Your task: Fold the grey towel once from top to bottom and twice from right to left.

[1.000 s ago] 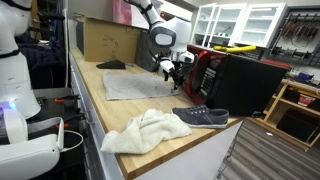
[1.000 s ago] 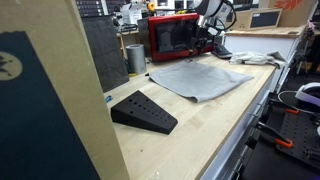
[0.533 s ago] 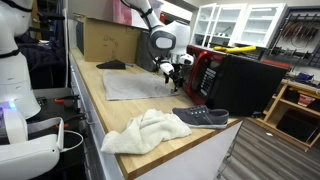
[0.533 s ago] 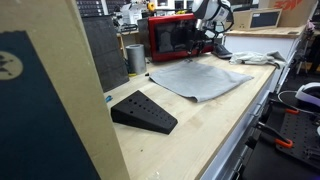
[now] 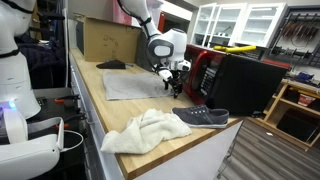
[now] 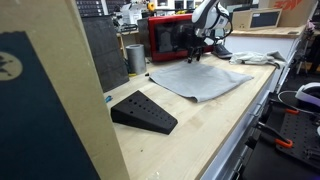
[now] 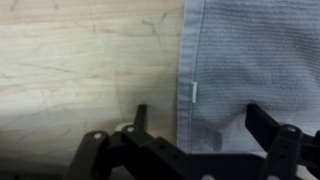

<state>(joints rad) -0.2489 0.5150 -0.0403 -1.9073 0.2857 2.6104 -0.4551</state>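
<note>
The grey towel (image 5: 135, 84) lies flat and spread out on the wooden bench; it also shows in an exterior view (image 6: 200, 78). In the wrist view the towel (image 7: 260, 55) fills the right half, its hemmed edge and a small white tag running down the middle. My gripper (image 7: 195, 118) is open, its two black fingers straddling the towel's edge just above it. In both exterior views the gripper (image 5: 172, 74) (image 6: 196, 55) hovers low over the towel's edge nearest the red appliance.
A red microwave-like appliance (image 6: 172, 36) stands behind the towel. A white cloth (image 5: 145, 131) and a dark shoe (image 5: 203, 117) lie near the bench end. A black wedge (image 6: 143, 112) and a metal cup (image 6: 135, 58) sit on the bench. A cardboard box (image 5: 105, 40) stands at the back.
The arm has shifted slightly along the towel's edge and lowered toward it. The towel has not moved.
</note>
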